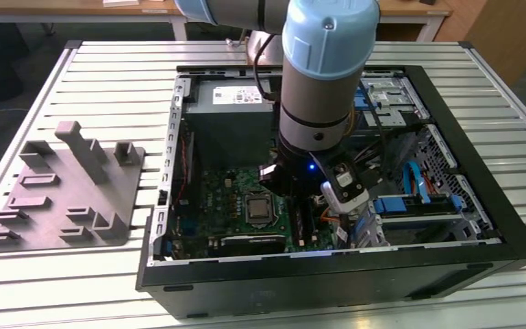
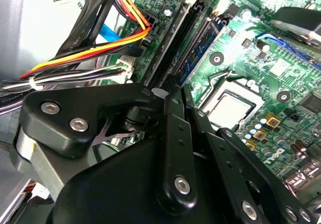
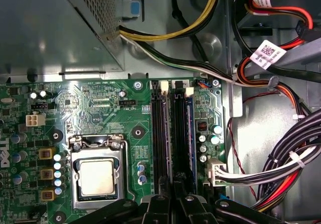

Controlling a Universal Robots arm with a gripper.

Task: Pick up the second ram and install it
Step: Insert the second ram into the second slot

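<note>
Now your gripper [image 3: 173, 204] sits low over the memory slots [image 3: 173, 133], fingers seemingly pinching the second ram [image 2: 173, 83].

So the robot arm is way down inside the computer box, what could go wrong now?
1. The black gripper hangs right over the long black memory slots; pushing down slightly off-line might strain them.
2. The orange, yellow and black cable bundle runs close beside the gripper and could snag on it.
3. The silver square processor sits bare next to the slots, so a sideways slip might hit it.
</note>
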